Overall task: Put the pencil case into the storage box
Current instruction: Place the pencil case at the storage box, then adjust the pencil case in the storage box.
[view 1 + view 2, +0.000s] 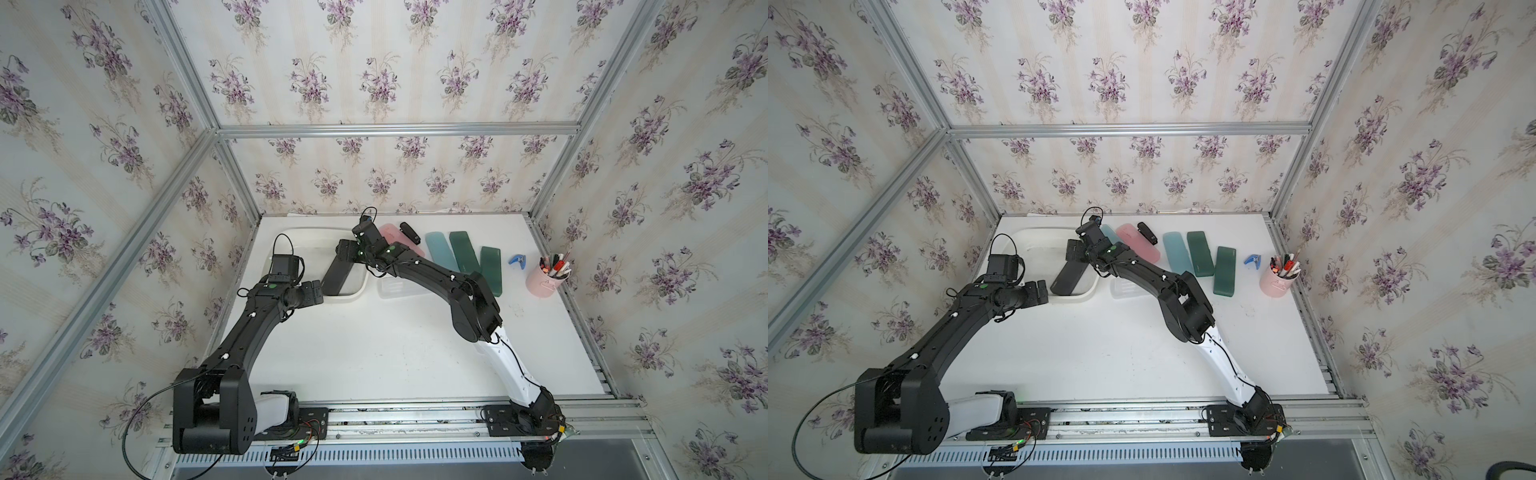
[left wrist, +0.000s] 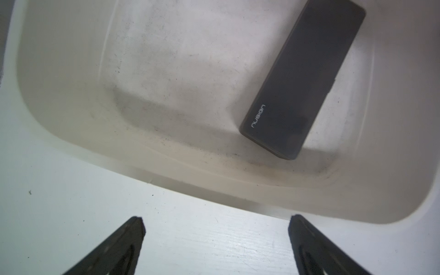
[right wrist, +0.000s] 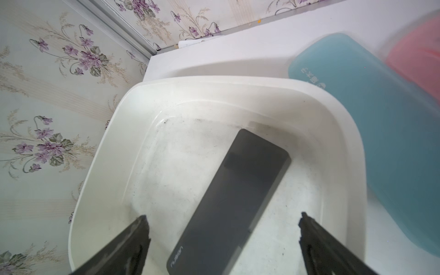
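Inside the storage box (image 3: 214,82), near the middle of the right wrist view, lies the dark grey pencil case (image 3: 233,202). It sits slanted on the white floor of the box. One end comes close to the box wall, and I cannot tell if it leans on it. In both top views the box is at the upper left of the table (image 1: 374,353).

The right tool (image 3: 223,217) hangs over the case. Its two fingers stand wide apart, with a gap on each side of the case, so it holds nothing. The left tool (image 2: 215,238) is spread wide too and holds nothing. It hovers over the bare table, just beside the rim of the box.

I think the job is done for this case: it is in the box and no tool grips it. What is left looks small. The right arm should lift away without bumping the case or the rim.

More cases lie on the table to the right of the box in a top view: a pink case (image 1: 1133,245), a light blue case (image 1: 1177,251) and two green cases (image 1: 1200,253). If those must go in as well, most of the work is yet to come.
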